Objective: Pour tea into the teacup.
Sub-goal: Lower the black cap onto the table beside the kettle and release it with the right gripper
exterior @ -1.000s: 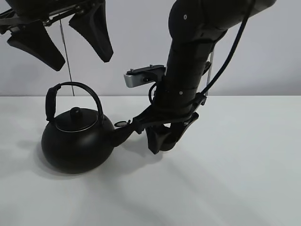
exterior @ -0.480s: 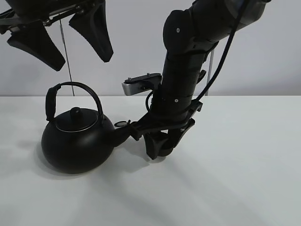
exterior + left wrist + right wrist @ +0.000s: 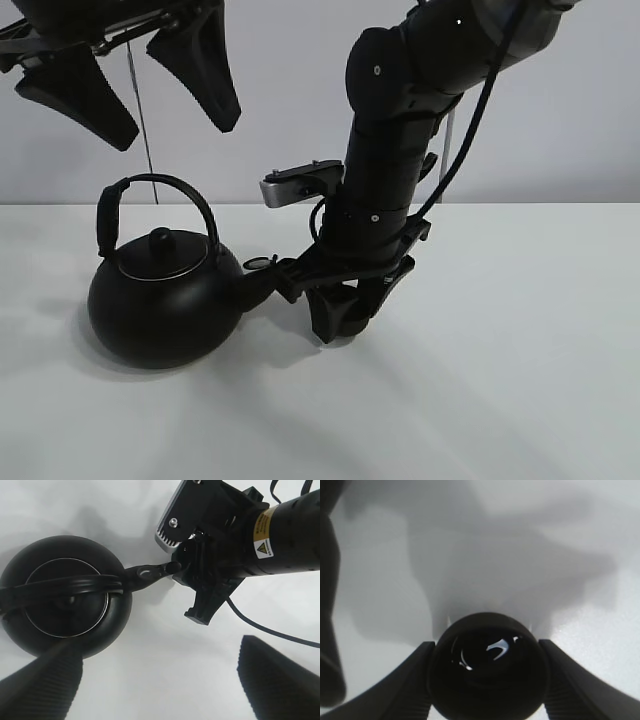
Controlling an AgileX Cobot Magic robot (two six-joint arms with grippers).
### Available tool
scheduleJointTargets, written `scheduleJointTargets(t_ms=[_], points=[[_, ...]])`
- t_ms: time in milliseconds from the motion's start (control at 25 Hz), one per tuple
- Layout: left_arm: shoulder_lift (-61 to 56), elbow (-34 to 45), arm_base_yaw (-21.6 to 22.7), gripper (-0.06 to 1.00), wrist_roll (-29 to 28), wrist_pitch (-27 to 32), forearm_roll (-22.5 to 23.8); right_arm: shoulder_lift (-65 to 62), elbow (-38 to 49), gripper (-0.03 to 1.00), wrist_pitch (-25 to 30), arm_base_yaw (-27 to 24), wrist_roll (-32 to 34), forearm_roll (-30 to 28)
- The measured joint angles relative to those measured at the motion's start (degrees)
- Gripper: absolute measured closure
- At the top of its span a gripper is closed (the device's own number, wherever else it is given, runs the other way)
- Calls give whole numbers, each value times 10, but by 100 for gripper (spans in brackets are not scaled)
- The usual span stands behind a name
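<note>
— Teacup [image 3: 487, 667] first: where is the small, low, matte black, handleless cup to be found?

— It is clasped between the two fingers of the right claw [image 3: 487, 680], with one finger pressed against each side of its wall. The claw is closed only as far as the cup's width allows. The cup is held low over the white tabletop [image 3: 500, 360]. Whether it is set down on the surface cannot be told.

— And taken from the left, what is seen?

— The left claw [image 3: 175, 125] is hung high and spread wide, and nothing is held in it. Beneath it, the big round black kettle [image 3: 165, 305] with the arched handle is stood on the table with its lid on. It is gripped by neither claw. Its spout [image 3: 262, 278] is pointed toward the right claw and ends just beside that claw's fingers. Contact between them cannot be confirmed.

— How far along is the task judged to be?

— Only the preparation appears done: the cup is gripped and presented next to the spout. The kettle is not lifted or tipped, and no stream is seen. Bright glints are seen inside the cup from the right wrist, but it cannot be decided whether liquid or mere gloss is shown. The handle remains to be grasped, presumably by the left claw. The kettle then has to be raised and tilted, and the tea poured.
</note>
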Motion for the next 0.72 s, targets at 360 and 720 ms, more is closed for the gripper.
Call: scheduleJointTargets(t_ms=[360, 720], points=[[0, 0, 0, 33, 0, 0, 0, 0, 0, 57, 4, 0, 0, 0], [0, 0, 0, 33, 0, 0, 0, 0, 0, 44, 16, 0, 0, 0]])
